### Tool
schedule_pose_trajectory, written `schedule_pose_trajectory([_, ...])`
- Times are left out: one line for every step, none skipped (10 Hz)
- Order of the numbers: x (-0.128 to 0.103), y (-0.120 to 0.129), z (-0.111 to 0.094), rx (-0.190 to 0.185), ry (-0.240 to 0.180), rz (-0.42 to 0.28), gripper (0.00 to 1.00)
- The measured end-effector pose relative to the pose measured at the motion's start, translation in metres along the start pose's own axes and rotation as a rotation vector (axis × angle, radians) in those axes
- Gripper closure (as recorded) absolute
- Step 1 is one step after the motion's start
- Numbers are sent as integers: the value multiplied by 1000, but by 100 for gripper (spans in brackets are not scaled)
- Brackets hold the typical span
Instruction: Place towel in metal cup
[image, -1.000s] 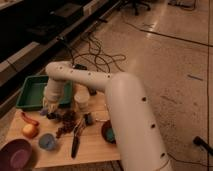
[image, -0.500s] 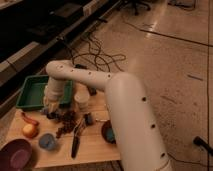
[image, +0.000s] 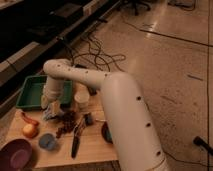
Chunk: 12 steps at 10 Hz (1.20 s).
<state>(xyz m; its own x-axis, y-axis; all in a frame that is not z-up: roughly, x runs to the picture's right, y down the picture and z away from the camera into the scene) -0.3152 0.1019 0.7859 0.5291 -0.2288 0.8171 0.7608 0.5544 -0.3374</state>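
Speckled tan floor (image: 165, 55) crossed by dark cables (image: 97, 55); dark shelving (image: 35, 30) along the left; dim warm light.

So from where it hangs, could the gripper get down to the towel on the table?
Probably yes. The gripper hangs low at the table's back left, right over the pale towel, with nothing visible between them; the white cup stands off to the side.

On the wooden table (image: 95, 147): one gripper (image: 51, 108) near the back left edge, one green tray (image: 31, 92), one white cup (image: 81, 99), one blue-grey cup (image: 47, 141), one purple bowl (image: 15, 154), one knife (image: 75, 141).
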Motion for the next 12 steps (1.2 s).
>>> schedule_pose_trajectory([1,0,0,-4,3,5,20])
schedule_pose_trajectory([1,0,0,-4,3,6,20])
schedule_pose_trajectory([2,1,-1,-3,3,7,20])
schedule_pose_trajectory([2,1,-1,-3,3,7,20])
schedule_pose_trajectory([2,1,-1,-3,3,7,20])
schedule_pose_trajectory([2,1,-1,-3,3,7,20])
schedule_pose_trajectory([1,0,0,-4,3,6,20])
schedule_pose_trajectory([1,0,0,-4,3,6,20])
schedule_pose_trajectory([1,0,0,-3,3,6,20])
schedule_pose_trajectory([1,0,0,-3,3,6,20])
schedule_pose_trajectory([1,0,-1,-2,4,5,20])
schedule_pose_trajectory([-1,-1,-5,-1,4,4,20])
